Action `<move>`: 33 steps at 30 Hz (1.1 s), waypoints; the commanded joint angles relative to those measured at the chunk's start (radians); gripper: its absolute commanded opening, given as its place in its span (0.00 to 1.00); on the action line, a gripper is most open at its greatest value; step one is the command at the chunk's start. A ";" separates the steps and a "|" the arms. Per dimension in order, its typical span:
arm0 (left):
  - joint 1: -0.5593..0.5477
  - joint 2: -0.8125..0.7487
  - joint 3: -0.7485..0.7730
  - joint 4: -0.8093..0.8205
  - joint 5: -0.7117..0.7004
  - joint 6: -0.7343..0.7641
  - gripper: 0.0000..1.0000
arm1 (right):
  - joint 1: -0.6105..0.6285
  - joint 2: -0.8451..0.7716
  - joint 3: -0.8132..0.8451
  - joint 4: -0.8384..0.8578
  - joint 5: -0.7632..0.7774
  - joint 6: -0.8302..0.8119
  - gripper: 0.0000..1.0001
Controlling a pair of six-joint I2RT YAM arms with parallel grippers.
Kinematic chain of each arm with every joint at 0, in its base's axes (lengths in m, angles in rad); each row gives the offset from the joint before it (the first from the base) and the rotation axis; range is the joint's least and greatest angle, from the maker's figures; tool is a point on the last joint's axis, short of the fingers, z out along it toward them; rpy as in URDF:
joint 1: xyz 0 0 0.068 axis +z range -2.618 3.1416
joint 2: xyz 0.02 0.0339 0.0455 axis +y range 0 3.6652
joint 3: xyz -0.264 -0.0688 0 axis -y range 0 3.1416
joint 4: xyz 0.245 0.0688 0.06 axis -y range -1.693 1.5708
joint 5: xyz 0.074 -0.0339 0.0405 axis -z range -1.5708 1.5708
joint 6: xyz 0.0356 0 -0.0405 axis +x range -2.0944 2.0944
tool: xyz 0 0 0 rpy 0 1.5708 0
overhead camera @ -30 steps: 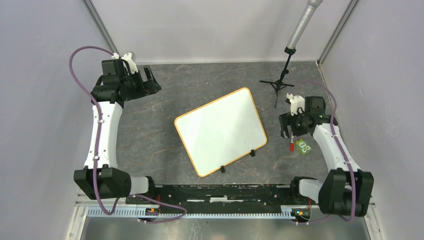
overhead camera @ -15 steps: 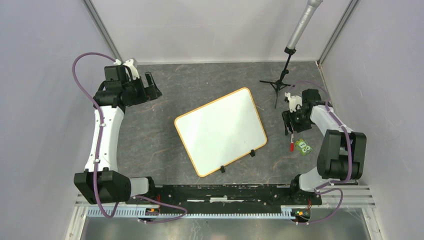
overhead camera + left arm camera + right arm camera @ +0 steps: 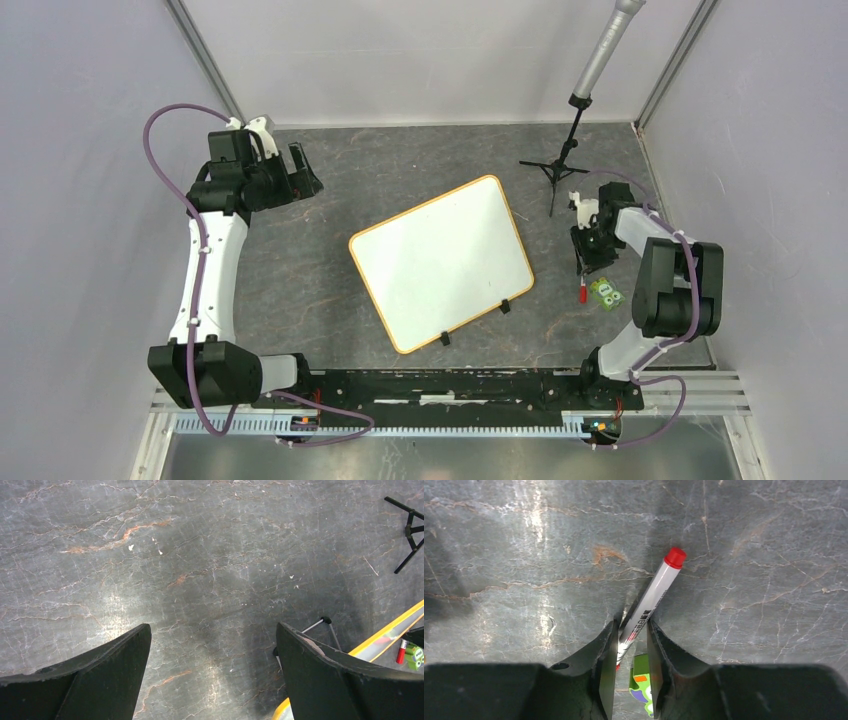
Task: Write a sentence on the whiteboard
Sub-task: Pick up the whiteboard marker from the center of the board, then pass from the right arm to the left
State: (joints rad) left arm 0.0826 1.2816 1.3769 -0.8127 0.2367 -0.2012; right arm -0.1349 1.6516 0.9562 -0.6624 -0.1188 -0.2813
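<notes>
Right gripper [image 3: 631, 630] is down at the worktop [image 3: 400, 160] close to its right edge, about midway between the near and far edges. Its two dark fingers are closing on the white barrel of a marker [image 3: 651, 597], one on each side. The marker lies flat on the grey stone-patterned surface, and its red cap points away past the fingertips. Just beside the fingers, on the near side, sits a small green block [image 3: 640, 682] with orange and purple patches; it is near the marker's lower end, and whether they touch I cannot tell. Left of this cluster, and apart from it, the whiteboard [image 3: 440, 262] stands propped up on thin legs in the middle of the worktop. It is turned askew, so its yellow-rimmed corners point toward the worktop's edges. Two black clips [image 3: 505, 307] sit on its near-right edge, and its face shows plain white from overhead. A strip of bare worktop separates the board from the closing gripper. Farther back on the right, a black tripod stand [image 3: 560, 165] carrying a grey pole [image 3: 603, 50] stands beyond the right gripper, toward the far-right corner. Left gripper [image 3: 212, 627] hangs over the far-left corner with its fingers spread wide and nothing between them, well away from the board.
</notes>
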 commanded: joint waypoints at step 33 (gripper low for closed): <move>-0.189 -0.024 0.225 0.224 0.560 -0.027 1.00 | 0.257 -0.430 0.351 0.707 -0.565 0.880 0.00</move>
State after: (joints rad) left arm -0.0505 1.2957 1.6287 -0.7605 0.7471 -0.1230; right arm 0.0269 1.2278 1.2270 -0.1360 -0.7391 0.4046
